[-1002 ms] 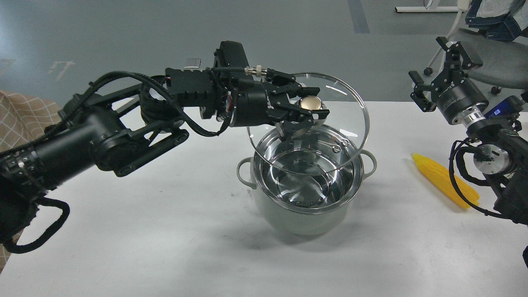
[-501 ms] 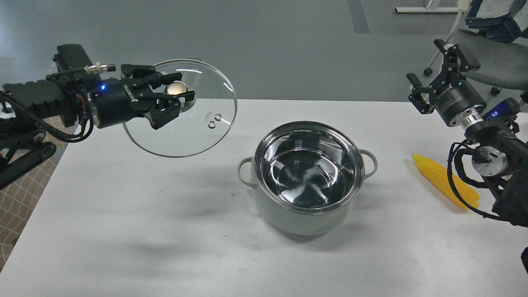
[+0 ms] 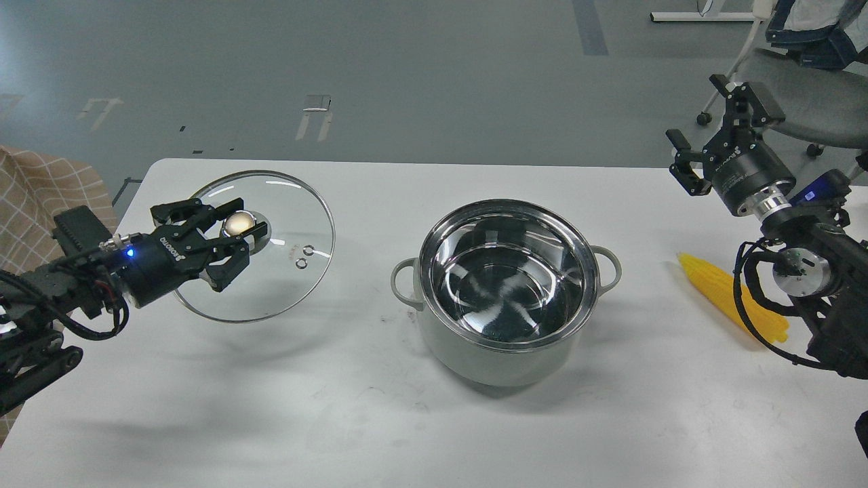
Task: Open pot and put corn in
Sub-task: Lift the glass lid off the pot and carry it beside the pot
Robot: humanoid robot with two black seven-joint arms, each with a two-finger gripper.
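The pale grey-green pot [image 3: 505,339] stands open in the middle of the white table [image 3: 271,407]; its shiny steel inside is empty. The yellow corn [image 3: 715,288] lies on the table to the right of the pot, partly behind my right arm's cables. My left gripper [image 3: 234,234] is shut on the brass-coloured knob of the round glass lid [image 3: 285,271] and holds it tilted, low over the table's left part. My right gripper [image 3: 708,129] is open and empty, raised above the table's far right edge, up and behind the corn.
A beige checked cloth [image 3: 41,196] hangs at the far left beside the table. An office chair [image 3: 807,88] stands behind the right arm. The grey floor lies beyond the table's far edge.
My left gripper has carried the glass lid off the pot, far to the left and then down toward the table. The pot now stands open. The right arm has barely moved.
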